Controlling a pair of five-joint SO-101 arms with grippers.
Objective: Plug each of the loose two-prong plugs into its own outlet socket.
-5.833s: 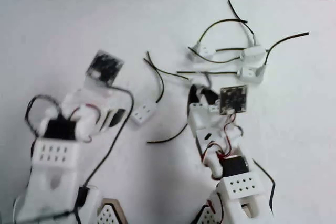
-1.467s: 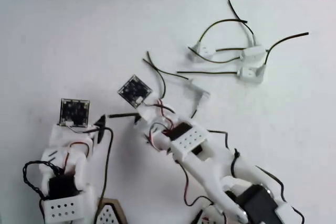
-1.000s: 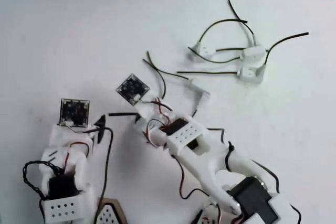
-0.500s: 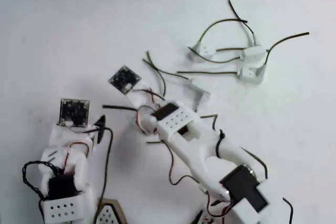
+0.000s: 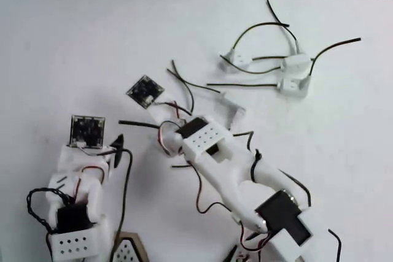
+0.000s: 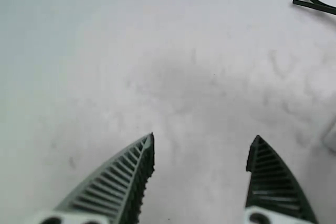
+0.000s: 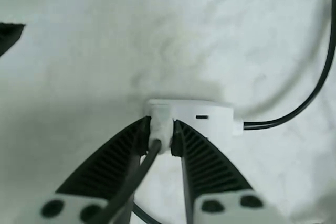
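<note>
**Small white two-prong plug** (image 7: 161, 134), with a thin black lead (image 7: 142, 169) running back between the fingers, held against a white rectangular outlet socket (image 7: 202, 119). The two white bodies touch, but whether the prongs are seated cannot be told. A black cable (image 7: 310, 98) leaves one end of the socket and curves away across the white table (image 5: 61, 41).

The right end effector (image 7: 160, 124) is clamped on the plug, one ribbed finger on each side. In the high view this grasp lies left of the table's centre, under the wrist of the right arm (image 5: 227, 164). That arm reaches diagonally from the near right, and its square camera board (image 5: 145, 92) sits at its far-left end.

The left end effector (image 6: 203, 140) has its fingers spread wide apart over bare table and grips nothing. The left arm (image 5: 77, 176) stands at the near left, just left of the right arm's wrist.

A further white connector (image 5: 232, 105) lies just right of the right arm's wrist. At the far right, well apart from both arms, three more white connectors (image 5: 296, 61) lie in a loose group, trailing thin black wires (image 5: 264, 26).
</note>
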